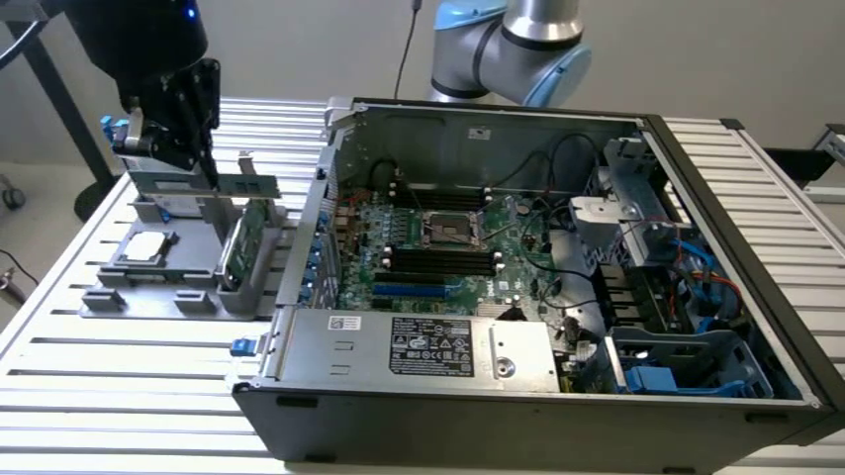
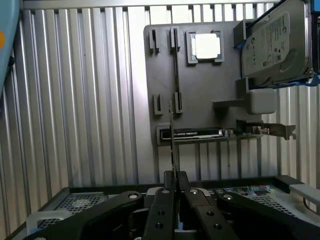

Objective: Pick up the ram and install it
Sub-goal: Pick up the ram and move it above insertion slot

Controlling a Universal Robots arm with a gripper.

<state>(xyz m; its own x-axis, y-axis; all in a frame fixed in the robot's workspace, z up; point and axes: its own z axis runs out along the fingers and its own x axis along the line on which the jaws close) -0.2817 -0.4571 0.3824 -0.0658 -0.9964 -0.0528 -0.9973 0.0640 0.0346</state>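
At the exterior view's upper left, the gripper (image 1: pixel 198 163) (image 2: pixel 173 181) pinches the ram (image 1: pixel 212 186) (image 2: pixel 172 145) above the grey holder (image 1: pixel 148 289), beside the case (image 1: pixel 396 421).

The thin green ram (image 1: pixel 172 185) hangs level, long edge down, gripped in the pincer (image 2: pixel 173 190).

Your exterior camera sits high and well back, looking down at a slant over the open computer case (image 1: pixel 528 416) and the slatted table (image 1: pixel 119 396) toward the arm's base at the far side. Your wrist camera rides just behind the gripper (image 2: pixel 175 175), close in, facing straight down past the ram (image 2: pixel 172 140), which is clamped edge-on. The 2 views share the grey holder (image 1: pixel 172 292), its processor chip (image 1: pixel 145 247), its green card (image 1: pixel 244 242) and an edge of the case.
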